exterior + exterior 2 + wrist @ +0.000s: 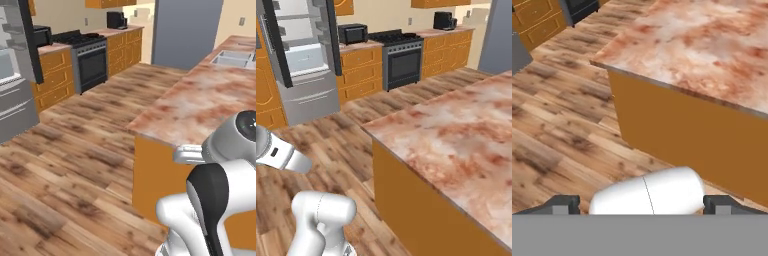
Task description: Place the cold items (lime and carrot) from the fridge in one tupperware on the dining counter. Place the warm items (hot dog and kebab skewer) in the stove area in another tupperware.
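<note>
In the hand view my gripper (642,204) is open, its two dark fingertips (564,203) far apart with a white part of my arm showing between them. It points down at the wood floor beside the corner of the dining counter (702,45), a pink marble top on orange sides. The fridge (301,55) stands with its doors open at the left, shelves showing. The stove (401,57) sits along the back wall. The lime, carrot, hot dog, kebab skewer and tupperware are out of view.
The dining counter (200,100) has a sink (232,59) at its far end. Orange cabinets flank the stove (90,57), with a microwave (352,33) and a coffee machine (443,20) on them. Wood floor (75,165) lies between counter and fridge (12,75).
</note>
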Robot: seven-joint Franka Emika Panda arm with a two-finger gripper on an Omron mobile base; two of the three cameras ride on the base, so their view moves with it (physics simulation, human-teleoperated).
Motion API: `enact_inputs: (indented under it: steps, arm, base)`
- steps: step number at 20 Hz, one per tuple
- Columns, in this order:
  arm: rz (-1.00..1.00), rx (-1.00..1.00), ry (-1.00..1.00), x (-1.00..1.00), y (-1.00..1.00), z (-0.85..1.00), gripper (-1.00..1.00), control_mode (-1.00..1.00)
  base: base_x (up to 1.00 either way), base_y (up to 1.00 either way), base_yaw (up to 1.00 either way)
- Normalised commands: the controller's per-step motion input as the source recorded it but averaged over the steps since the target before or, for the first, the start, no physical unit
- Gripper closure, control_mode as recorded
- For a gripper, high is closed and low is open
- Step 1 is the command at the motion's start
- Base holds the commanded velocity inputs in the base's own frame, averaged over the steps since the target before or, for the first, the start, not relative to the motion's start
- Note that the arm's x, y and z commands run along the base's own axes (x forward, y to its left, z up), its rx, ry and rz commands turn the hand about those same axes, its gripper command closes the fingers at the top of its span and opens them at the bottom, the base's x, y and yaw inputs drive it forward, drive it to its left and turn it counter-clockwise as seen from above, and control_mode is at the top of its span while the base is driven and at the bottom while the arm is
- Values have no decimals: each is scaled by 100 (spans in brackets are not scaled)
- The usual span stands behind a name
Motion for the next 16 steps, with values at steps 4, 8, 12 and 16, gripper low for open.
enact_inputs:
  steps: [4,8,12,16]
  arm:
    - [0,0,0,0,0,0,-100,100]
    - [0,0,0,0,0,0,-100,100]
    - [0,0,0,0,0,0,-100,100]
    - [0,0,0,0,0,0,-100,100]
  base:
    - [80,99,8]
    - [93,98,-5]
    - [90,100,-12]
    - [88,100,-17]
